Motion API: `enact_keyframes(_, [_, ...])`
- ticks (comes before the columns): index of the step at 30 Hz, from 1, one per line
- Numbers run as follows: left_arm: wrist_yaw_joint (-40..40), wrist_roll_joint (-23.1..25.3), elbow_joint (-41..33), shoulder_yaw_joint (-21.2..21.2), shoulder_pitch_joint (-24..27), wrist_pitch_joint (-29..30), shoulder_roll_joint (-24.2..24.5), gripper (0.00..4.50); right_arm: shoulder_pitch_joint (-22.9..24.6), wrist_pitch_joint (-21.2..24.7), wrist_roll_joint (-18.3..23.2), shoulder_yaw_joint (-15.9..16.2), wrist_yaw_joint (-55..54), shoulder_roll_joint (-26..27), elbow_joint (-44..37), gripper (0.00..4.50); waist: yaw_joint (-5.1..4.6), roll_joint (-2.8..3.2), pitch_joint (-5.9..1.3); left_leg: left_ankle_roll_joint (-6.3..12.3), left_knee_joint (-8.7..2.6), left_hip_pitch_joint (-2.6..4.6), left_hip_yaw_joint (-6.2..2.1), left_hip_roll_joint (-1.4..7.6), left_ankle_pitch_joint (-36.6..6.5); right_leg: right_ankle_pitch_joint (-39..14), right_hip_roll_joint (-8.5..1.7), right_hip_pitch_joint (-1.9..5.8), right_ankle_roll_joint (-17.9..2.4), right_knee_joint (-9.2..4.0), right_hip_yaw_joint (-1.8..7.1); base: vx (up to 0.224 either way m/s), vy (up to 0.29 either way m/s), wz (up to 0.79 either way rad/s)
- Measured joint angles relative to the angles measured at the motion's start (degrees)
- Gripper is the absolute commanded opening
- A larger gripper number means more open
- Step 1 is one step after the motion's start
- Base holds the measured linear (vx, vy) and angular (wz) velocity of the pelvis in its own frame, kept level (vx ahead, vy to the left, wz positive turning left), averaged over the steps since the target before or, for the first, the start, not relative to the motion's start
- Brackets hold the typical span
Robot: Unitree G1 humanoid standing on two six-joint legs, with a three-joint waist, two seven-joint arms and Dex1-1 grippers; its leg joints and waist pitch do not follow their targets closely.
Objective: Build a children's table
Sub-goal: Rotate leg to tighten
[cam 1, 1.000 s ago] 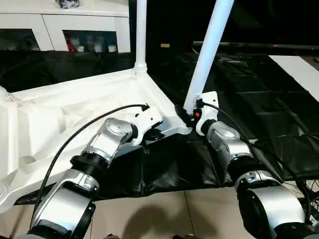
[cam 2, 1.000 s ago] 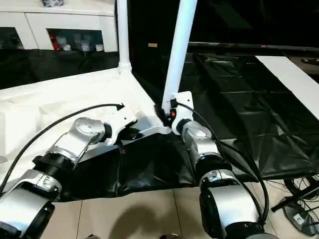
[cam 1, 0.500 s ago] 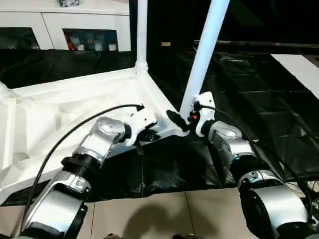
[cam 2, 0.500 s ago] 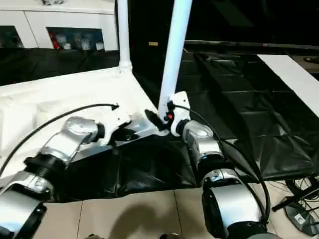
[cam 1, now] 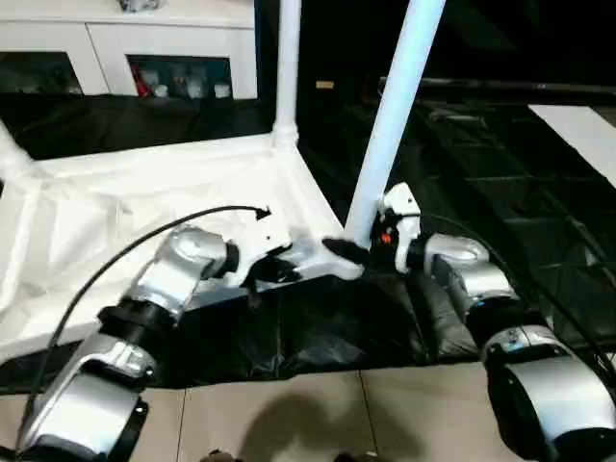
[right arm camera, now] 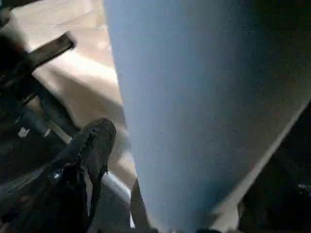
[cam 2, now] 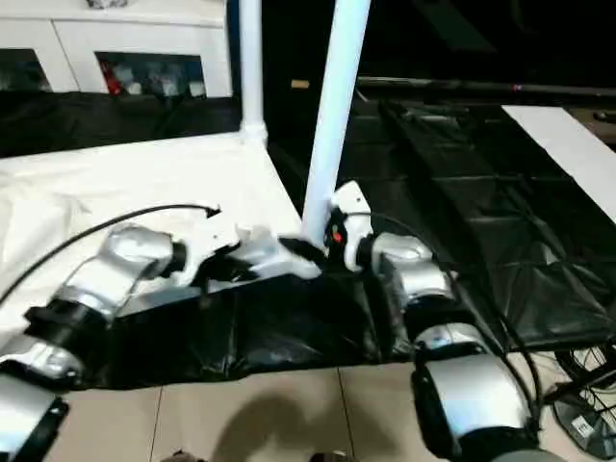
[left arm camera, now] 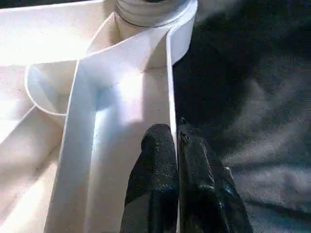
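No text, label or number can be read, as far as these views allow.

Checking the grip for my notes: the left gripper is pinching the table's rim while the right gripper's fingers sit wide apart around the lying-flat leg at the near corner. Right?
Nearly. The leg isn't lying flat: in the left eye view it stands up from the tabletop's near corner. The left gripper does pinch the rim, and the right gripper is open at the leg's base.
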Motion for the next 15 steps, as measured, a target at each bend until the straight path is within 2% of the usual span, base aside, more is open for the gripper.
enact_keyframes(4, [-3.5,-0.5,-1.6,-0.5,0.6,-0.7,1.9,0.00,0.5,0.8,-0.6,1.7,4.4,-1.1,-0.2,3.89,0.30,0.00,0.00,0.00,0.01,0.00,0.02,0.01,0.0,0.0,0.00,0.00,0.0,0.01,0.02,0.000,0.000,0.00])
enact_keyframes(7, [-6.1,-1.2,-2.3,-0.9,1.1,-1.8,3.0,0.00,1.6,1.1,-1.0,2.5,6.9,-1.8,-0.2,3.89,0.95,0.02,0.01,0.00,0.00,-0.02,0.04,0.01,0.0,0.0,0.00,-0.02,0.0,0.01,0.02,0.000,0.000,0.00])
enact_keyframes(10, [-8.7,-1.6,-2.7,-1.4,1.4,-2.8,4.4,0.00,2.0,1.1,-1.3,4.0,9.9,-2.3,-0.8,3.55,1.19,0.02,0.01,0.00,0.00,-0.02,0.05,0.02,0.0,0.1,0.00,-0.03,-0.1,0.02,0.03,0.000,0.000,0.00])
enact_keyframes(13, [-9.6,-1.7,-2.7,-1.5,1.4,-3.7,5.1,0.00,2.1,1.1,-2.2,4.6,11.6,-2.3,-1.7,3.50,1.17,0.02,0.01,0.00,0.03,-0.01,0.06,0.02,0.0,0.0,0.00,-0.03,0.0,0.03,0.05,0.000,0.000,0.00])
enact_keyframes(14, [-10.0,-1.6,-2.7,-1.6,1.4,-3.9,5.3,0.00,2.1,1.0,-2.3,4.8,12.0,-2.3,-1.8,3.19,1.15,0.02,0.01,0.00,0.03,0.00,0.06,0.02,0.0,0.0,0.00,-0.02,0.1,0.03,0.06,0.000,0.000,0.00])
enact_keyframes(15, [-10.2,-1.6,-2.7,-1.6,1.4,-4.0,5.5,0.00,2.1,1.0,-2.3,4.9,12.2,-2.3,-1.9,3.13,1.17,0.02,0.01,0.00,0.03,0.00,0.06,0.02,0.0,0.0,0.00,-0.02,0.1,0.03,0.06,0.000,0.000,0.00])
